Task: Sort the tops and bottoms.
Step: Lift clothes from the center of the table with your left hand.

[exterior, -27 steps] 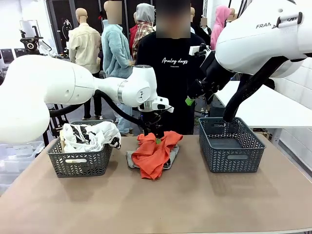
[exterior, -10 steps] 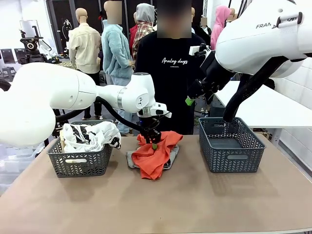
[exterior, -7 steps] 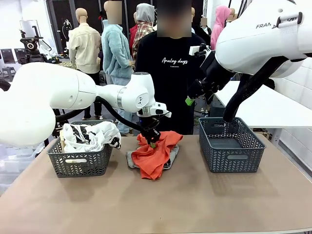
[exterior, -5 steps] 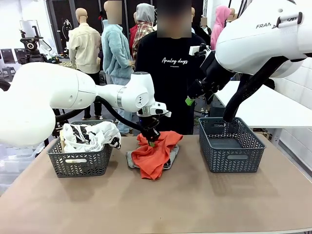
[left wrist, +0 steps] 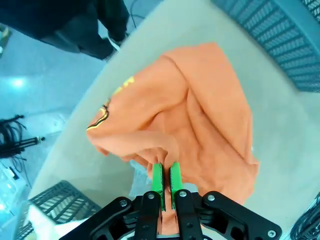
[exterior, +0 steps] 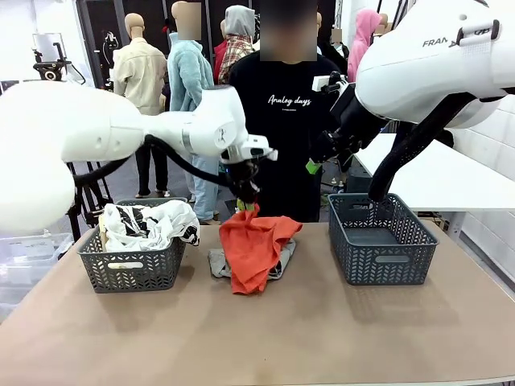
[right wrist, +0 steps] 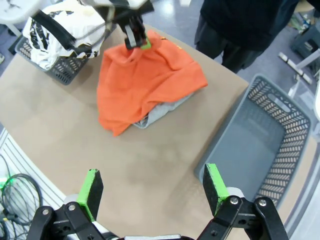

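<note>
The orange garment (exterior: 253,245) hangs from the left gripper (exterior: 247,203). The gripper's green pads (left wrist: 158,179) are pressed together on a pinched fold at the garment's upper edge. Below the gripper, the garment's lower part drapes onto the grey garment (exterior: 216,262), which lies on the table (exterior: 338,338). The grey edge shows past the orange hem on both sides.

To the left of this gripper and lower, the left basket (exterior: 129,272) stands near the pile. The white garment (exterior: 153,221) is heaped above its rim. To the right of the gripper and lower, the right basket (exterior: 378,241) stands apart from the orange hem, with a strip of bare table between them. The basket's floor shows bare.

From the pile to the near table edge, the table is open surface.

The right gripper (right wrist: 152,184) is held high, well apart from the left gripper, above and right of it. Its jaws stand wide apart and grip nothing.

The person (exterior: 290,121) stands just beyond the far table edge, directly behind the left gripper.
</note>
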`<state>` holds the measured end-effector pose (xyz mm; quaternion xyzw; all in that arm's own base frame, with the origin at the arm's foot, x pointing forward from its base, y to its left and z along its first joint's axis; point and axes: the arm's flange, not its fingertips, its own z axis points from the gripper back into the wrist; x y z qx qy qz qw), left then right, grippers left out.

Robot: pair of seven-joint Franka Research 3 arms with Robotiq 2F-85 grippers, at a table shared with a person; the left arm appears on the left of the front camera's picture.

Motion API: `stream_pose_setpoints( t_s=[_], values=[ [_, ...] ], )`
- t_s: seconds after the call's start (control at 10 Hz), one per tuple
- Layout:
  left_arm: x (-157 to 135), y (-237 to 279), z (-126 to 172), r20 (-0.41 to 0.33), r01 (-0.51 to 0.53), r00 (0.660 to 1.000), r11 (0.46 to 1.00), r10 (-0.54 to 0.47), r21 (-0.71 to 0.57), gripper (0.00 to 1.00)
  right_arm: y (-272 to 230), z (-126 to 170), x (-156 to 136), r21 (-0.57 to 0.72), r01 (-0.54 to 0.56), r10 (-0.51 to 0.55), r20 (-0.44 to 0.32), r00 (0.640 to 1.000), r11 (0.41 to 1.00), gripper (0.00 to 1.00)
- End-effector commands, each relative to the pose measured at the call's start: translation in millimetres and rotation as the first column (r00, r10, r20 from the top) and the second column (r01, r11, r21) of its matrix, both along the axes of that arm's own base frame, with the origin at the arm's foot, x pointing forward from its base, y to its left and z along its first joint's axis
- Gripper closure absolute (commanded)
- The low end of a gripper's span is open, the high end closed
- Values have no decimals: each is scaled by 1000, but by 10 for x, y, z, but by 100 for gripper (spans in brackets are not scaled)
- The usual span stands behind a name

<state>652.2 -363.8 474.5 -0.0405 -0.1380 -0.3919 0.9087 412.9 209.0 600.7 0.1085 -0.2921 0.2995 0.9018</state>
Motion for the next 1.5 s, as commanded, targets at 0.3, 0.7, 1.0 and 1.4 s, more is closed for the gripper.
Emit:
stream_pose_setpoints(
  t_s=[0.3,0.7,1.0,1.4],
  values=[
    [-49,9,309,43,4,999,1000,-4,-14,100,-25,-38,-31,-3,2,-2,-10,1000,1000,0],
    [-45,3,250,38,20,999,1000,-19,-6,100,-25,-38,-31,-3,2,-2,-10,1000,1000,0],
    [-95,27,1362,163,17,986,999,-22,30,100,-25,-38,-31,-3,2,-2,-10,1000,1000,0],
    [-315,-219,2253,432,66,899,997,-76,38,100,-25,-38,-31,-3,2,-2,-10,1000,1000,0]
  ],
)
